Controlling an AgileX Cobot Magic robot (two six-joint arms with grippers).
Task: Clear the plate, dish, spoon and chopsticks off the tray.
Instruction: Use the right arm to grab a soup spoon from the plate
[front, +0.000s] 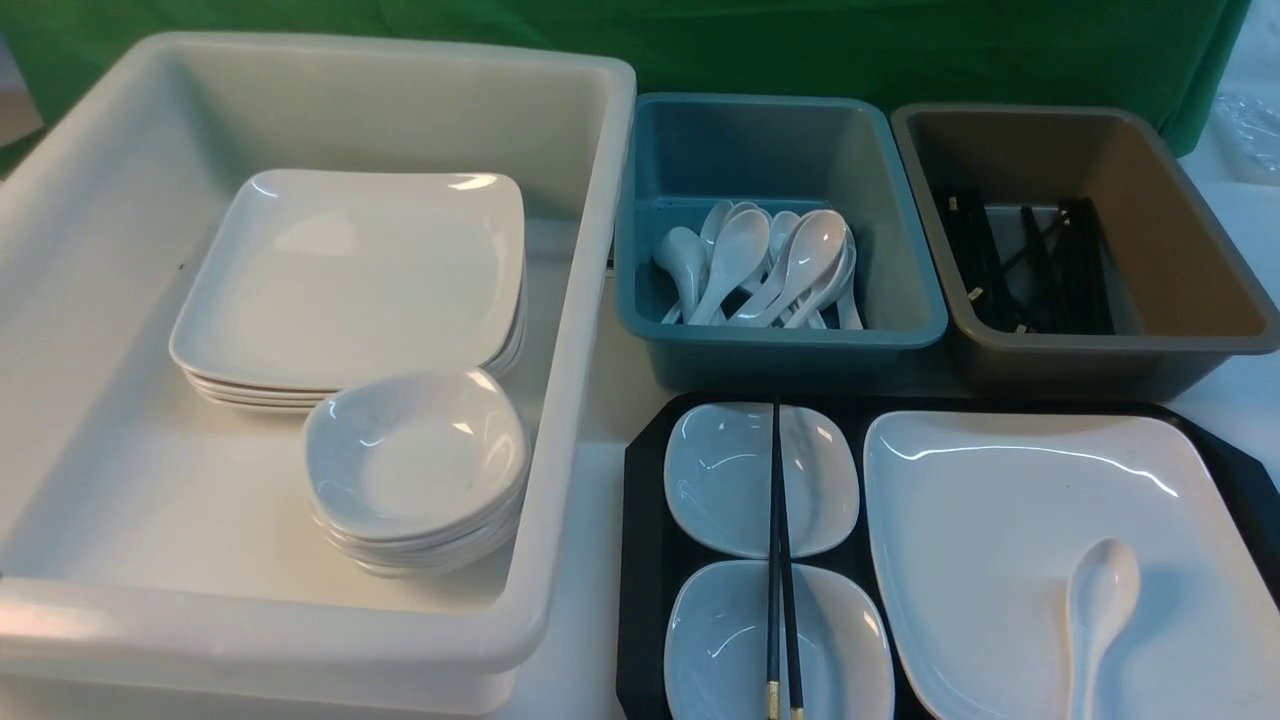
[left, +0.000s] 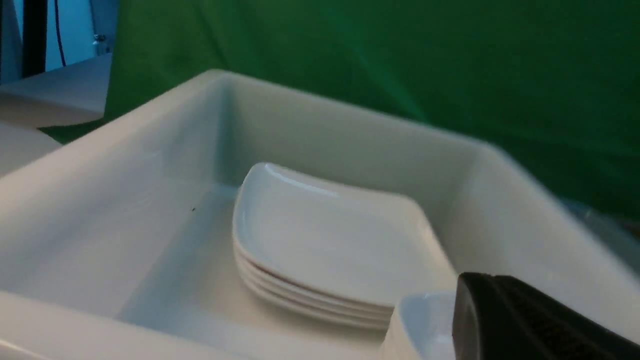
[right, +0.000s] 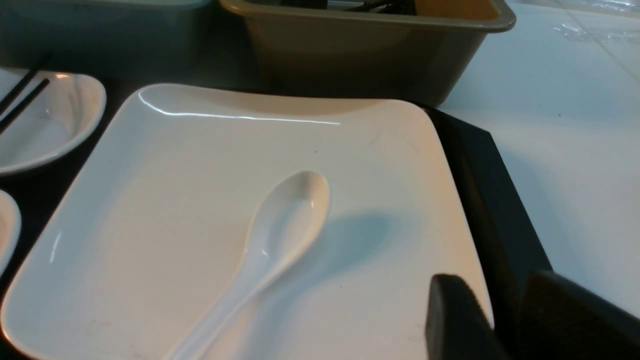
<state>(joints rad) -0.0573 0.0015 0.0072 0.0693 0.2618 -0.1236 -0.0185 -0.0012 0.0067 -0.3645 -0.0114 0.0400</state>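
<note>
The plate (front: 1000, 520) fills the right half of the tray (front: 645, 600), at the near right corner of the desk (front: 1240, 415). The spoon (front: 1100, 600) lies on it. The chopsticks (front: 778, 560) bridge both dishes (front: 720, 480), so they likely go first. Only the wrist views show claws: the right claw (right: 492, 300) is part-open and empty by the plate's edge, and the left claw (left: 480, 310) is closed by the tub (left: 150, 165).

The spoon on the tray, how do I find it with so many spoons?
Find the black tray at the front right. The spoon lies alone on its big white square plate. The other spoons are piled in the teal bin behind.
</note>
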